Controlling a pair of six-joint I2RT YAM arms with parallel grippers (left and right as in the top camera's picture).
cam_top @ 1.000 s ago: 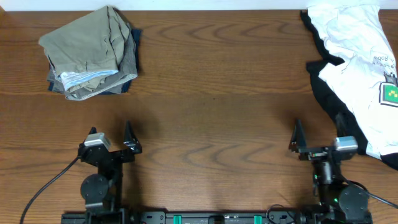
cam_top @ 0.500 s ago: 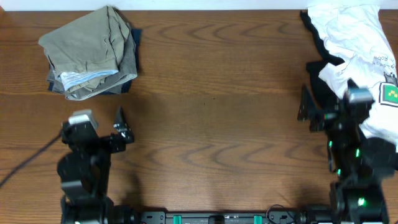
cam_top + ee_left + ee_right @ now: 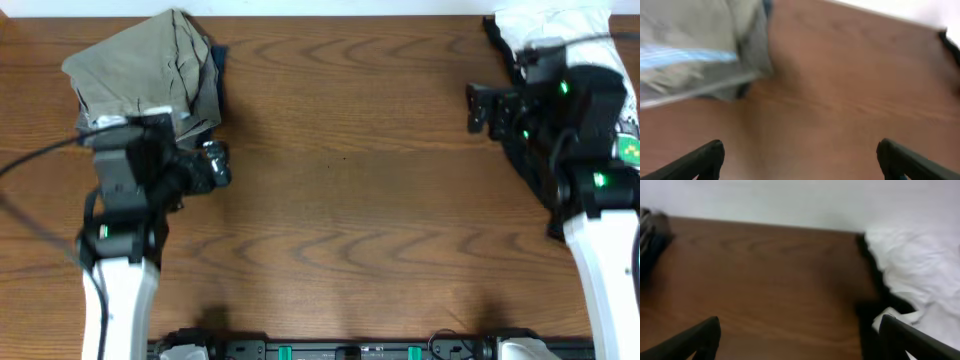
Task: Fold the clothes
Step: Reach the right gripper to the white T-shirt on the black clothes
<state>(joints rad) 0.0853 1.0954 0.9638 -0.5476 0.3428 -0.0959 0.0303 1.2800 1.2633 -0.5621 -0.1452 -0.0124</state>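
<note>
Left gripper gaped wide, empty, beside folded pile. Right gripper gaped wide, empty, near shirt.

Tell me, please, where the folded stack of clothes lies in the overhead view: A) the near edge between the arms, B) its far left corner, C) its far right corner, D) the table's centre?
B: the folded stack sits far left; the crumpled white T-shirt lies far right.
</note>
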